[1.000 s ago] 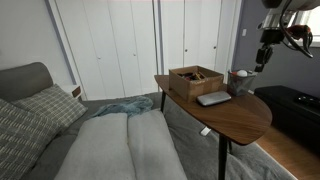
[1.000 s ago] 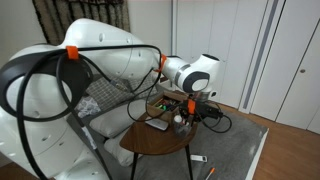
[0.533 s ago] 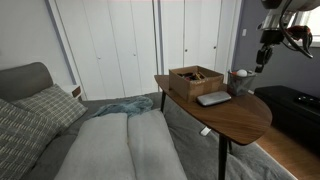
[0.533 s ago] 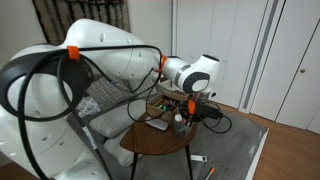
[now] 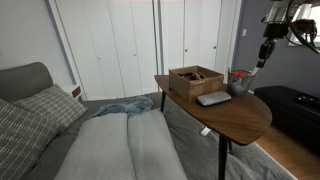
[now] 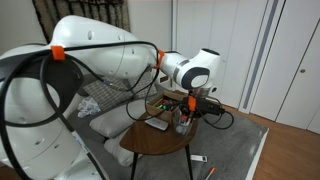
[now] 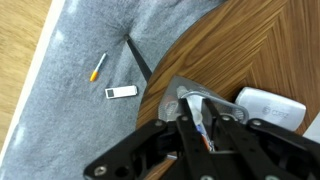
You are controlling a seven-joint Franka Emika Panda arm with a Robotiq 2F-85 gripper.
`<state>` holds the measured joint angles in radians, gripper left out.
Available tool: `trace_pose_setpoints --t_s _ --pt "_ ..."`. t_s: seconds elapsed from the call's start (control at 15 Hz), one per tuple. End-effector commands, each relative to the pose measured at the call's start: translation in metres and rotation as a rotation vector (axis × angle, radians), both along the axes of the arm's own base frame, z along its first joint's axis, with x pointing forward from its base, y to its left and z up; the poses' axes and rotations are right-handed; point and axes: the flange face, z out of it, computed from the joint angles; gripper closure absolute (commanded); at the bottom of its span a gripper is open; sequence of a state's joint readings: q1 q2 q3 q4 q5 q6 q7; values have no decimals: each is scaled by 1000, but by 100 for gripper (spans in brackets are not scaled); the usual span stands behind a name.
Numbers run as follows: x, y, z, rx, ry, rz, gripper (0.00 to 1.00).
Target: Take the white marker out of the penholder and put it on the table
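Penholder under claw, wrist view

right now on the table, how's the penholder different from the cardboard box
The penholder is a small greyish cup; the cardboard box is brown and much larger. The penholder is squarish and stands upright; the cardboard box is shallow with straight sides. Pen tips stick out of the penholder; what the cardboard box holds is too small to tell. Both stand on the table, open at the top.
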<state>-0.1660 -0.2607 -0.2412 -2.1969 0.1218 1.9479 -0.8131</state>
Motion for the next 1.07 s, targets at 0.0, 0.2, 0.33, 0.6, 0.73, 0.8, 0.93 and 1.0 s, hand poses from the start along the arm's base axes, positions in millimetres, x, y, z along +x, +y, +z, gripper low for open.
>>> trace_pose_setpoints --t_s 0.0,0.2,0.33,0.6,0.73,0.8,0.93,1.0 --pt "-21 6 32 14 -54 53 96" --pt "-30 15 65 -1 -123 96 96" --pt "-38 24 89 -21 -174 133 96" --pt "-55 46 135 -39 -287 223 96" --pt "-63 59 148 4 -322 306 96" --pt "-66 64 151 36 -324 345 96" --pt "-70 72 152 128 -305 408 96" --pt "-71 74 149 177 -285 426 96"
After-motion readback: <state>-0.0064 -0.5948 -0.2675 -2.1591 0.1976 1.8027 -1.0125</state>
